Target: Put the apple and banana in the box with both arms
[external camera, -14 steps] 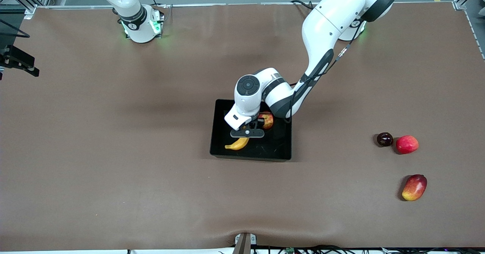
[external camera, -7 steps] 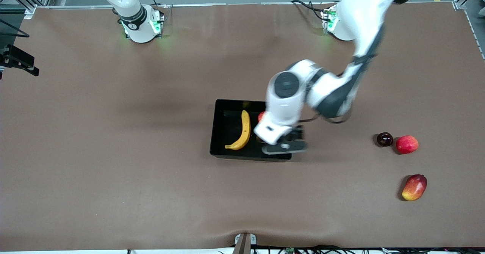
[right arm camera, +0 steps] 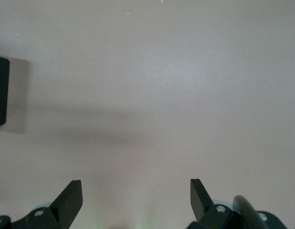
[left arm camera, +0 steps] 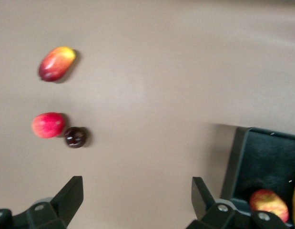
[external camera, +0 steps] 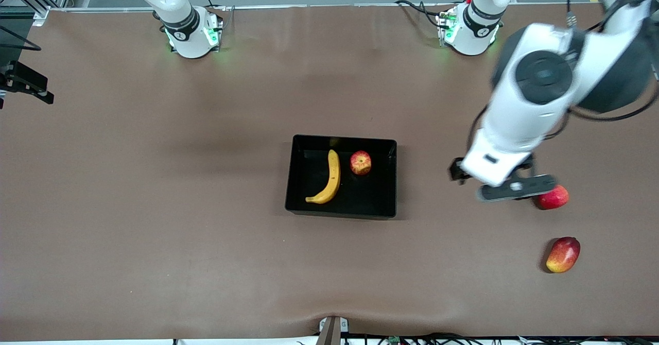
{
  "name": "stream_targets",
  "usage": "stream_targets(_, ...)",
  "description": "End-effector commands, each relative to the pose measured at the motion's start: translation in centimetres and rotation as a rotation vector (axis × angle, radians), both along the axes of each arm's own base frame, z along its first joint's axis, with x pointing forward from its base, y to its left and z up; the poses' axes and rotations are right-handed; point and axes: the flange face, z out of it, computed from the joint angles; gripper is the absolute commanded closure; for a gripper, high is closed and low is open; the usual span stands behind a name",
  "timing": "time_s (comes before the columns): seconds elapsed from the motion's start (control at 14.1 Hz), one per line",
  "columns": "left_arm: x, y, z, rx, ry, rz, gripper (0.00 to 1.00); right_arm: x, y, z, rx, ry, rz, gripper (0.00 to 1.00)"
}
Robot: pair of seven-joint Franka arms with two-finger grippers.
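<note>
The left gripper hangs over the bare surface toward the left arm's end, off to one side of the plain red fruit, well apart from the box; its fingers stand spread wide with nothing between them — only brown surface shows in the gap. The banana and the apple both lie inside the box, well clear of either gripper; the banana runs lengthwise down the box toward the right arm's end, its curved tip near the wall nearest the front camera; the apple sits just beside the banana's upper end, toward the left arm's end, not touching it.

In the left wrist view the plain red fruit lies just beside a small dark round fruit, with a mango a little apart from them.

The right gripper waits over bare surface — its fingers also spread wide and empty; it shows at the far left edge of the front view.
</note>
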Motion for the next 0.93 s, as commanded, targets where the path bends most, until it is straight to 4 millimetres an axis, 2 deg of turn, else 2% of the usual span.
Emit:
stream_targets(0.0, -2.4, 3.0, 4.1, -0.008, 0.015, -0.019, 0.00, 0.1, 0.2, 0.2, -0.003, -0.007, 0.002, 0.00)
stream_targets(0.14, -3.9, 3.9, 5.9, 0.015, 0.046, -0.051, 0.00, 0.2, 1.4, 0.4, -0.004, -0.015, 0.022, 0.00)
stream_targets(0.36, -5.2, 5.3, 8.3, 0.003, 0.027, -0.051, 0.00, 0.2, 1.5, 0.5, -0.004, -0.018, 0.024, 0.00)
stream_targets(0.5, -6.0, 6.4, 9.2, -0.018, 0.038, -0.119, 0.00, 0.2, 1.3, 0.4, -0.004, -0.017, 0.021, 0.00)
stream_targets(0.57, -6.4, 8.1, 9.5, -0.028, 0.039, -0.113, 0.00, 0.3, 1.2, 0.5, -0.003, -0.026, 0.019, 0.00)
stream_targets(0.64, -7.1, 8.7, 9.6, -0.062, 0.039, -0.115, 0.00, 0.3, 1.3, 0.7, -0.005, -0.033, 0.021, 0.00)
stream_targets(0.85, -9.3, 8.9, 9.8, -0.071, 0.018, -0.118, 0.00, 0.3, 1.3, 0.7, -0.004, -0.035, 0.019, 0.00)
